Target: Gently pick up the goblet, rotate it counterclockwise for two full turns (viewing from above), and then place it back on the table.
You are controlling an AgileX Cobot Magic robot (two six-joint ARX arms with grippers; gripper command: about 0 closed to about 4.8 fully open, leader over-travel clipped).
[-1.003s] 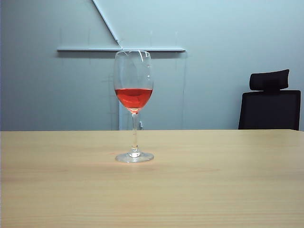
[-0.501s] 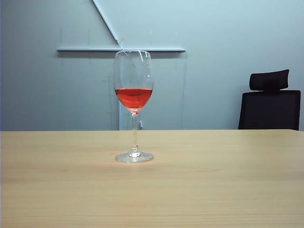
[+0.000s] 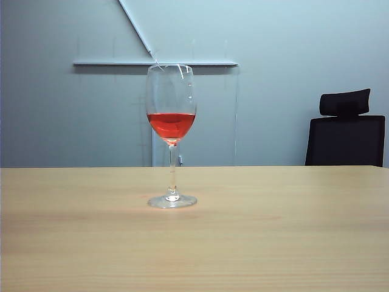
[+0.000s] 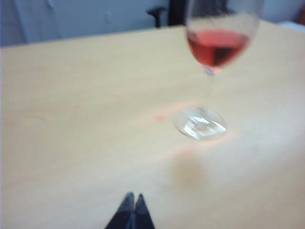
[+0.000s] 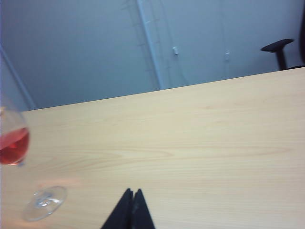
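The goblet (image 3: 172,115), a tall clear stemmed glass with red liquid low in its bowl, stands upright on the light wood table (image 3: 273,231), left of the middle. No arm shows in the exterior view. In the left wrist view my left gripper (image 4: 134,196) is shut and empty, its dark tips together, with the goblet (image 4: 215,45) a good way off and its foot (image 4: 200,123) flat on the table (image 4: 71,124). My right gripper (image 5: 132,192) is shut and empty too, well apart from the goblet (image 5: 13,145), which that view cuts at its edge.
A black office chair (image 3: 345,131) stands behind the table's far right edge, against a grey wall with a metal rail (image 3: 155,63). The tabletop (image 5: 200,138) stretches wide around the glass.
Nothing has moved in the exterior view; the goblet stands as before.
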